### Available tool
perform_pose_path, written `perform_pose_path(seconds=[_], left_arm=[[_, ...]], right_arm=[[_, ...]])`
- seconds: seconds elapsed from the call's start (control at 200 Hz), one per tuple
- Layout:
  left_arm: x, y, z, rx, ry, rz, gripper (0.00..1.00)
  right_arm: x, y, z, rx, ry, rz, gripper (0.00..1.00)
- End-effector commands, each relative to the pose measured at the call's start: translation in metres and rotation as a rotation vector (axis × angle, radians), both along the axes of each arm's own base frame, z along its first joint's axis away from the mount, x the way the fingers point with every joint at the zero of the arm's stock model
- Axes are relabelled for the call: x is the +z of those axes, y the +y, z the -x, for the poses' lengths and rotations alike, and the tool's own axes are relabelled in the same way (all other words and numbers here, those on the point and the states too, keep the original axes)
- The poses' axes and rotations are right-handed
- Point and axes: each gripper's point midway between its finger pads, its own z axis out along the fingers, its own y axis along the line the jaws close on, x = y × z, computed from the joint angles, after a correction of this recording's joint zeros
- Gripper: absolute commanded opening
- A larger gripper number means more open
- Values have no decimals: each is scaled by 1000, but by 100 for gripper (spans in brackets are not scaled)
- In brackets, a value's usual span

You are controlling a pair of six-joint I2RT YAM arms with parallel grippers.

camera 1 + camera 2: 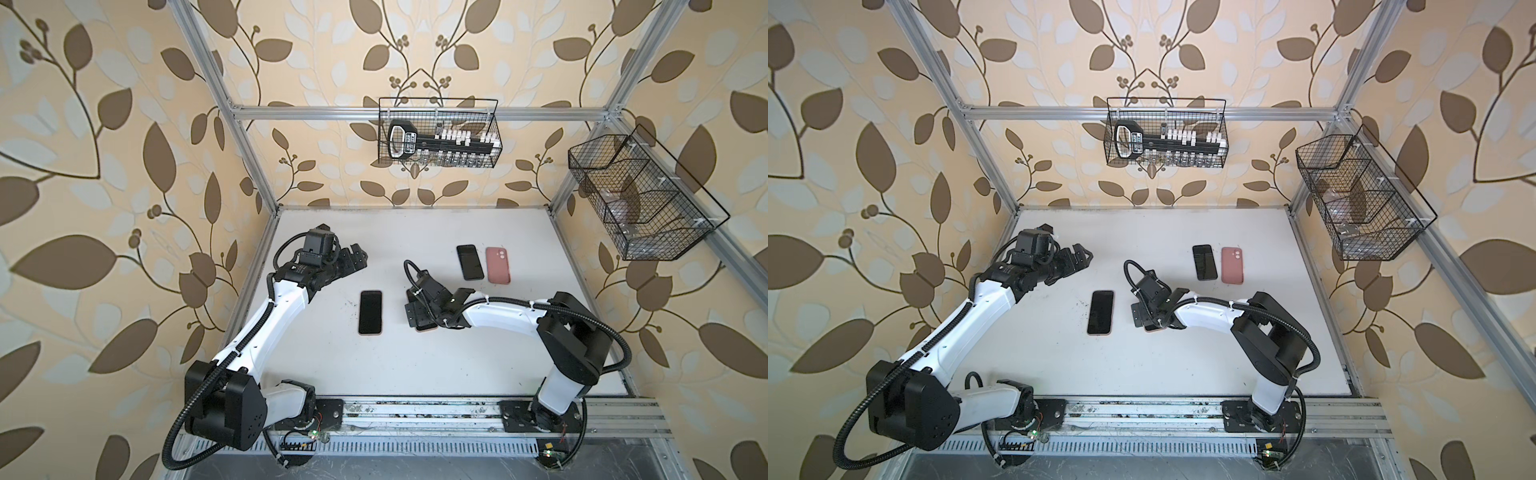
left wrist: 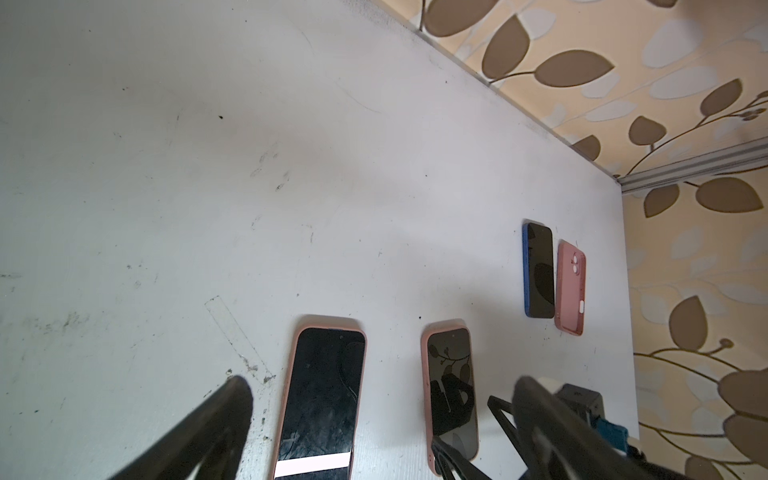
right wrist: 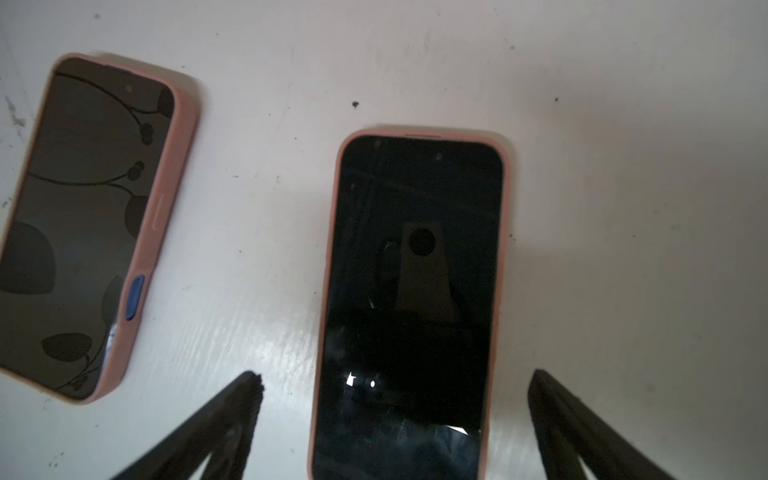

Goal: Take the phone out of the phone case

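Two phones in pink cases lie screen-up on the white table (image 1: 415, 365). One cased phone (image 1: 370, 312) (image 2: 322, 399) lies left of centre. The other cased phone (image 3: 411, 307) (image 2: 451, 386) sits under my right gripper (image 1: 419, 316) (image 3: 397, 376), which is open with its fingers on either side of the phone's lower end, not touching it. In both top views that phone is almost hidden by the gripper. My left gripper (image 1: 357, 255) (image 2: 382, 386) is open and holds nothing, raised at the back left.
A bare blue-edged phone (image 1: 470, 262) (image 2: 539, 270) and an empty pink case (image 1: 498, 265) (image 2: 571, 286) lie side by side at the back right. Wire baskets hang on the back wall (image 1: 438, 133) and the right frame (image 1: 640, 199).
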Motion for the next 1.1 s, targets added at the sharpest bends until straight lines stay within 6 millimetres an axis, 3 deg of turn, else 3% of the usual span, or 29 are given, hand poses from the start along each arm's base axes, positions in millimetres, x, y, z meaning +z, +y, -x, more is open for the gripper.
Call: perform_pose_path(seconds=[0.0,0.56,1.095], left_arm=[[1,-1,-1,-1,-14,31,99],[4,3,0,10,-21,44,99],[-9,-2,1,24,13,96,99]], right_arm=[[-4,2,-2,-17,7,31,100],[-26,3,-2,2,62,66,94],[-38,-15,6,3,96,134,93]])
